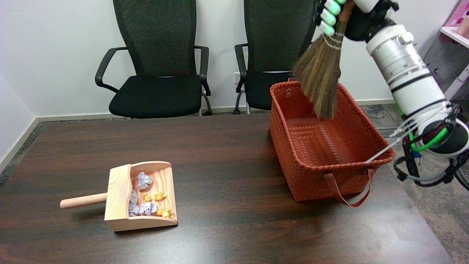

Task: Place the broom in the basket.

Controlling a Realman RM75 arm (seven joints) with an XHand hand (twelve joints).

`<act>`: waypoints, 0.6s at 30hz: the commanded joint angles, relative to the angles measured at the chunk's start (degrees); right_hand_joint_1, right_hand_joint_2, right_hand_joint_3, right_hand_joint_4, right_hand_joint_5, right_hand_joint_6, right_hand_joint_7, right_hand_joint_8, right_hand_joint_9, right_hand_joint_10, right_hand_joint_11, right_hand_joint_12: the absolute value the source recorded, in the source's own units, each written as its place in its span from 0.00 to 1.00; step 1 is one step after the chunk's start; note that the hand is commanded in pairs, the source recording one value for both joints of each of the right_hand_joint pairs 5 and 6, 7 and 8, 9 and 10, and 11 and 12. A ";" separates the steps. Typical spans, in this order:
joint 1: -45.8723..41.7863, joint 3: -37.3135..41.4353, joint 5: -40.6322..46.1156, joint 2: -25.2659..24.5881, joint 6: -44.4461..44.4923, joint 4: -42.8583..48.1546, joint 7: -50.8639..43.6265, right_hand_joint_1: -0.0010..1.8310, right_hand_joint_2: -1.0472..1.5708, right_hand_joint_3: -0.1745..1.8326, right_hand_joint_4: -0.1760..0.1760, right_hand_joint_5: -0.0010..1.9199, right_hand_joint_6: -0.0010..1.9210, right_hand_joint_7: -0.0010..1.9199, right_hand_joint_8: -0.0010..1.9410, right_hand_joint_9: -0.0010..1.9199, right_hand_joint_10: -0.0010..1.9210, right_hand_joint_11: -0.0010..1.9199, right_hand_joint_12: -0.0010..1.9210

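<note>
head view: the right hand [335, 13] sits at one o'clock in the picture, its fingers wrapped around the broom [320, 79] near the top of its handle. the broom hangs from the hand toward seven o'clock, long axis nearly upright, bristles fanned downward — their tips over the far part of the basket [293, 146], at or just below its rim. the basket's floor looks bare. the coming move likely turns on that drop: lower, then release. a wooden dustpan [121, 205] holding crumpled paper lies well apart at eight o'clock.
</note>
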 commanded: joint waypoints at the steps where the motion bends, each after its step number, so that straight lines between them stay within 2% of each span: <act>1: -7.58 -10.62 -11.18 -9.51 -15.83 7.98 -13.82 0.42 0.89 1.00 0.50 1.00 1.00 1.00 0.99 1.00 1.00 1.00 1.00; 11: -4.71 -12.40 -21.91 -24.61 -16.44 20.64 -15.34 0.41 0.89 1.00 0.50 1.00 1.00 1.00 0.99 1.00 1.00 1.00 1.00; 18: -2.80 -16.25 -24.15 -28.58 -17.39 26.09 -15.32 0.41 0.88 1.00 0.50 1.00 1.00 1.00 0.99 1.00 1.00 1.00 1.00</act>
